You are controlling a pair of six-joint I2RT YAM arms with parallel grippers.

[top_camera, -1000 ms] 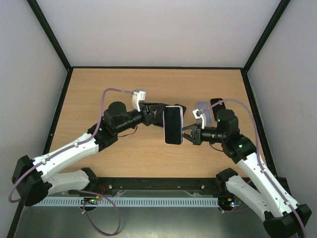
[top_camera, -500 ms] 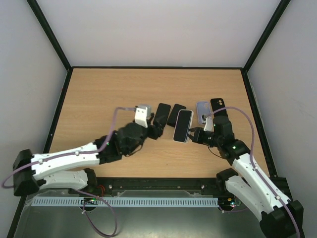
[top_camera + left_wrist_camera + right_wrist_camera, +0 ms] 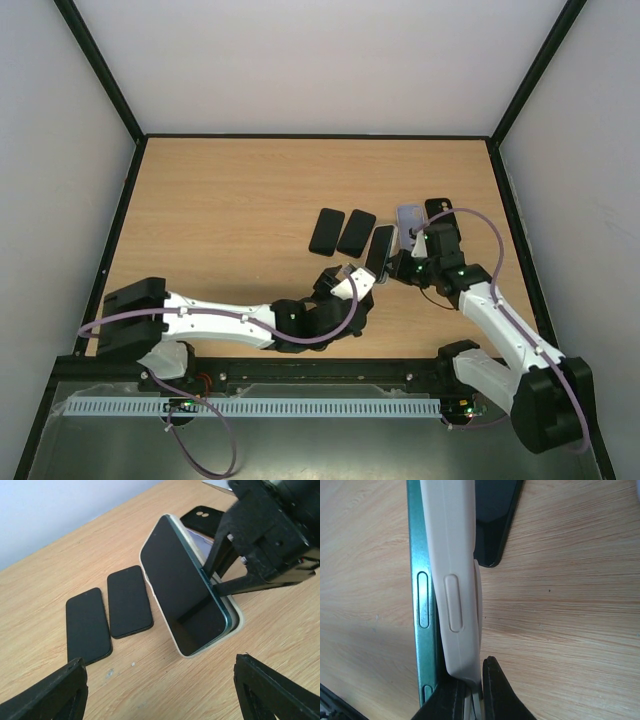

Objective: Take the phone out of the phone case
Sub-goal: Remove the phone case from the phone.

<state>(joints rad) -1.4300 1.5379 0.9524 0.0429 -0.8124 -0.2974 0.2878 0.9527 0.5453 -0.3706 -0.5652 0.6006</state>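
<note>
with the right end effector clamped on the bendy phone case, the empty, spread left end effector should probably take the stiff, slick phone edgewise.

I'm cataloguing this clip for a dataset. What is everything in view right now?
phone: one, green rim, black screen, held tilted above the table right of centre
case: one, cream, partly on the phone
bare phones: two, black, flat side by side mid-table
slab: one, lilac, flat behind the phone
black case: one, black, beside the slab
table: one, light wood
left arm: one, white and black, low at the front, jaws open
right arm: one, white and black, at the right, jaws shut on the case
</note>
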